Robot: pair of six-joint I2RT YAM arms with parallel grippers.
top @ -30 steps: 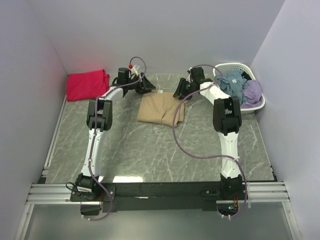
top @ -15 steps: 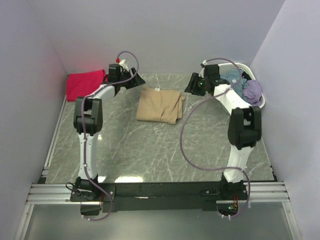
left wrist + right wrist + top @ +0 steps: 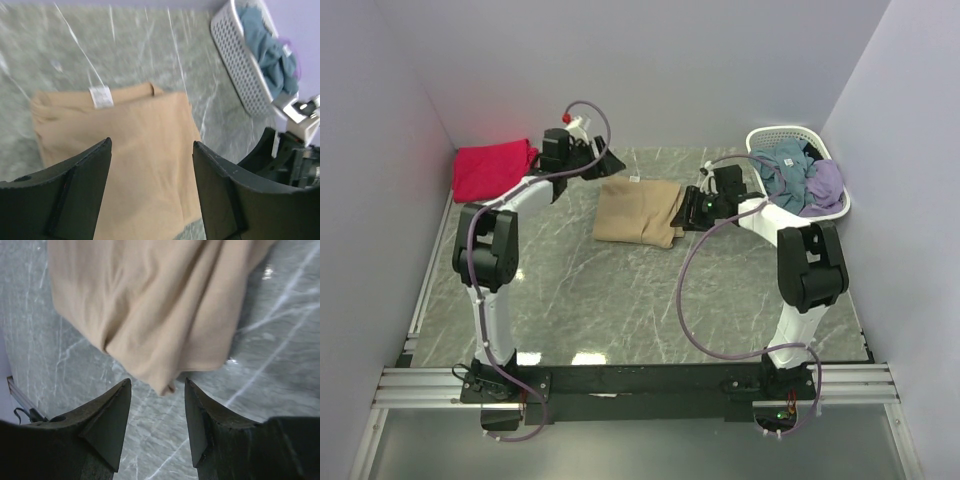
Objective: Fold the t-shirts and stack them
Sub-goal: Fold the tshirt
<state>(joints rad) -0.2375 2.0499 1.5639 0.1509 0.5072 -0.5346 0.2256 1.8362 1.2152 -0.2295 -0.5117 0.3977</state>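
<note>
A tan t-shirt (image 3: pixel 638 212) lies folded on the marble table, its white neck label (image 3: pixel 101 96) at the far edge. A red-pink t-shirt (image 3: pixel 492 168) rests folded in the far left corner. My left gripper (image 3: pixel 605 165) hovers open over the tan shirt's far left corner; in the left wrist view the cloth (image 3: pixel 135 140) fills the gap between the fingers of that gripper (image 3: pixel 151 142). My right gripper (image 3: pixel 692 210) stands open at the shirt's right edge. In the right wrist view a corner of the shirt (image 3: pixel 150 300) pokes between that gripper's (image 3: pixel 157 381) tips, ungripped.
A white lattice basket (image 3: pixel 770 135) stands at the far right, holding blue and purple clothes (image 3: pixel 800 175). It also shows in the left wrist view as the basket (image 3: pixel 240 60), with the right arm (image 3: pixel 295 145) below it. Walls close in on three sides.
Both grippers swung outward from the tan shirt, then returned. The left one is back at its far left corner. The right one moved from near the basket to the shirt's right edge.
</note>
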